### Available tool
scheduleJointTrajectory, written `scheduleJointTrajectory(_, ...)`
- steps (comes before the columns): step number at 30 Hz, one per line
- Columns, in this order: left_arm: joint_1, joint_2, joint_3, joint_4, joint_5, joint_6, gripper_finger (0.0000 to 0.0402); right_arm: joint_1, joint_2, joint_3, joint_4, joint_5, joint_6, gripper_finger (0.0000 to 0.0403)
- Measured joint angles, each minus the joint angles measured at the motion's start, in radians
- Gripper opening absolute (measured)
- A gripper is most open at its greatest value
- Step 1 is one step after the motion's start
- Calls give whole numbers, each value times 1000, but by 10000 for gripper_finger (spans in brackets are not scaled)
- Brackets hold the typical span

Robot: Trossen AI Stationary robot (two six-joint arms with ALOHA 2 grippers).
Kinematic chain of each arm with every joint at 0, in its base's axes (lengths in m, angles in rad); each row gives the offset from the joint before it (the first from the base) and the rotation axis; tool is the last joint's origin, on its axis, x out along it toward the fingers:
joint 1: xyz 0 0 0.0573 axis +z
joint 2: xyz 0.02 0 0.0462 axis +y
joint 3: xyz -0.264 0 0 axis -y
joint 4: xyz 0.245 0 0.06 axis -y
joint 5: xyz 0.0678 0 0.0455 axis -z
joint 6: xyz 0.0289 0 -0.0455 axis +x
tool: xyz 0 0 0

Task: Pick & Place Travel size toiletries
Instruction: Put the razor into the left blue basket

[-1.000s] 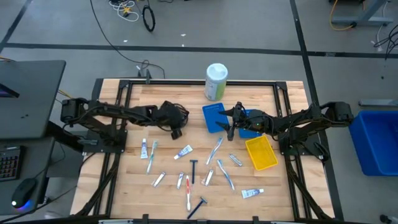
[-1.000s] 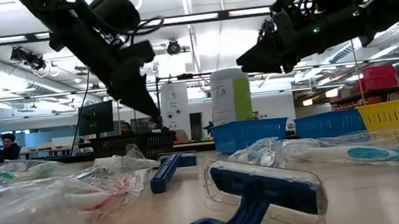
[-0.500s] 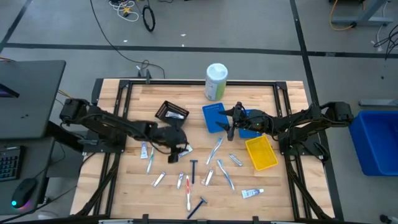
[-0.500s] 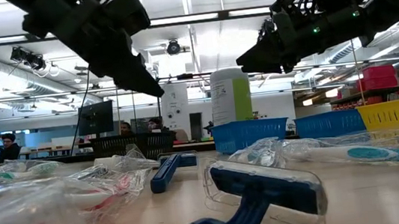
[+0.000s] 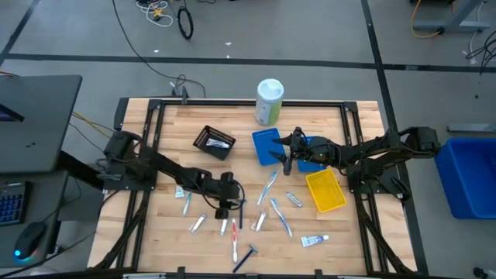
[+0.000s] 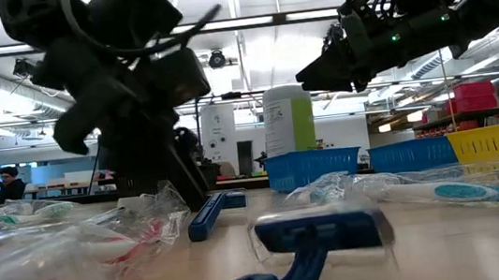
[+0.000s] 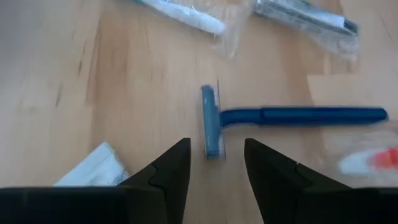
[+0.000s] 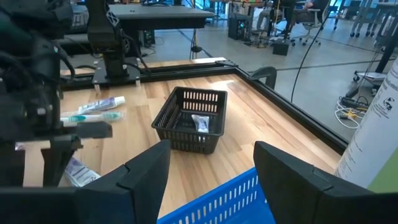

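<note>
Left gripper (image 7: 214,165), fingers apart, hovers just above the blue razor (image 7: 273,117), its head between the fingertips. Right gripper (image 5: 288,153) waits, spread, over the blue bin (image 5: 263,142).

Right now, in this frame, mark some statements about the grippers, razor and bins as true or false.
1. The left gripper is open above a blue razor. True.
2. The black bin holds nothing. False: one small packet lies inside.
3. The right gripper is over the blue bin. True.
4. The yellow bin holds a toothbrush. False: nothing shows in it.
5. The left gripper grips the razor. False: its fingers are apart.
</note>
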Motion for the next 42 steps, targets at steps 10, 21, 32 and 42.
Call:
scheduleJointTrajectory(10, 0, 23, 11, 7, -16, 31, 121, 0, 0, 0, -1, 0, 1, 262)
scheduleJointTrajectory(21, 1, 23, 11, 17, -15, 33, 67, 0, 0, 0, -3, 0, 1, 270)
scheduleJointTrajectory(32, 3, 23, 16, 19, -113, 35, 63, 0, 0, 0, -5, 0, 0, 244)
scheduleJointTrajectory(42, 89, 23, 167, -9, -172, 179, 61, 0, -143, 0, -210, 76, -39, 231)
